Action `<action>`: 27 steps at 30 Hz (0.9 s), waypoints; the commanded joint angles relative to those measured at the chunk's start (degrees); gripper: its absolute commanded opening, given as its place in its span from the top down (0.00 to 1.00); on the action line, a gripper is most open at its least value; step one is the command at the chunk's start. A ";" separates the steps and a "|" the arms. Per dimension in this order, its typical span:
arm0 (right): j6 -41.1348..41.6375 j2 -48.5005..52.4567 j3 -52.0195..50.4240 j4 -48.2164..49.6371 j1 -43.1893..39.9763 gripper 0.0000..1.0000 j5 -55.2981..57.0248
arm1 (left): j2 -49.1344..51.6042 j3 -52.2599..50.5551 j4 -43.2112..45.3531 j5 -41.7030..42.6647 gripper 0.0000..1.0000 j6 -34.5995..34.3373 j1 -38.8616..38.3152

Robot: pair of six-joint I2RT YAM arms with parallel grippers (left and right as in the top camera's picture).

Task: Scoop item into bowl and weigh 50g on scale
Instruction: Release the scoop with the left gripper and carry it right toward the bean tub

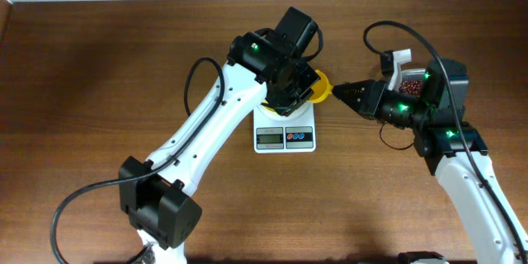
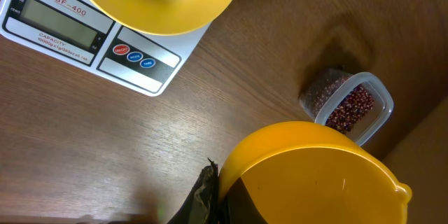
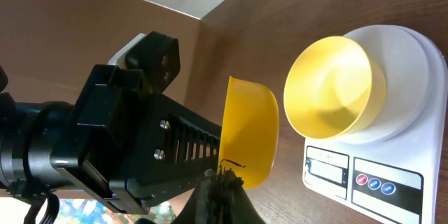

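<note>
The left arm reaches up across the wooden table [image 1: 99, 74] and ends right over the scale [image 1: 285, 138]. The left gripper [image 1: 289, 82] hangs above the scale's platform, clamped on the wall of a yellow scoop [image 3: 250, 133]. One dark finger [image 2: 204, 194] lies against the outside of the scoop. From overhead, the scoop juts out past the scale's right edge, its small spout pointing away from the scale.

The white scale sits on the table with its grey display and its red and blue buttons along the near edge. I can't make out any reading. The pale yellow bowl [image 3: 336, 84] stands on the scale's platform, upright, and is mostly hidden under the left gripper from above.

Just right of the scale, the right gripper [image 1: 338, 91] points back toward it. Its fingers are drawn together to a tip right at the scoop's rim. I can't tell whether they pinch the rim or only touch it.

Farther right of the scale, beside the right wrist, the dark red beans [image 2: 350, 108] lie in a clear plastic container [image 2: 386, 106] on the table.
</note>
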 commanded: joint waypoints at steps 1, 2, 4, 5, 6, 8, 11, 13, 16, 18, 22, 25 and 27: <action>-0.59 0.33 0.85 0.22 0.33 0.96 0.09 | -0.98 1.18 0.00 -0.85 1.00 0.68 -0.22; -0.59 0.33 0.85 0.22 0.33 0.96 0.09 | -0.98 1.18 0.00 -0.85 0.99 0.68 -0.24; -0.59 0.33 0.85 0.22 0.33 0.96 0.09 | -0.98 1.18 0.02 -0.87 0.44 0.68 -0.22; -0.59 0.33 0.85 0.22 0.33 0.96 0.09 | -0.98 1.18 0.02 -0.87 0.01 0.68 -0.22; -0.59 0.33 0.85 0.22 0.33 0.96 0.09 | -0.98 1.18 0.02 -0.85 0.01 0.68 -0.22; -0.61 0.33 0.85 0.20 0.33 0.96 0.09 | -0.98 1.18 0.00 -0.85 0.01 0.68 -0.17; -1.29 0.33 0.85 0.11 0.33 0.96 0.68 | -0.98 1.18 0.00 -0.85 0.01 0.74 -0.07; -2.64 0.33 0.85 -0.44 0.33 0.96 2.01 | -1.11 1.20 0.02 -0.79 0.01 2.82 0.61; -5.01 0.33 0.85 -1.14 0.33 0.96 4.20 | -1.64 1.20 -0.70 0.98 0.01 7.74 2.08; -6.10 0.31 0.85 -2.10 0.31 0.96 7.15 | -2.25 1.20 -1.46 2.45 0.01 10.91 3.10; -8.83 0.31 0.85 -3.72 0.31 0.96 13.00 | -4.11 1.20 -4.07 2.45 0.01 17.35 4.92; -12.15 0.11 1.20 -4.59 0.33 0.96 15.61 | -5.42 1.20 -5.60 2.40 0.01 23.12 5.33; -14.95 -0.72 2.49 -8.83 0.33 0.96 19.58 | -6.29 1.20 -6.27 2.38 0.01 28.24 5.33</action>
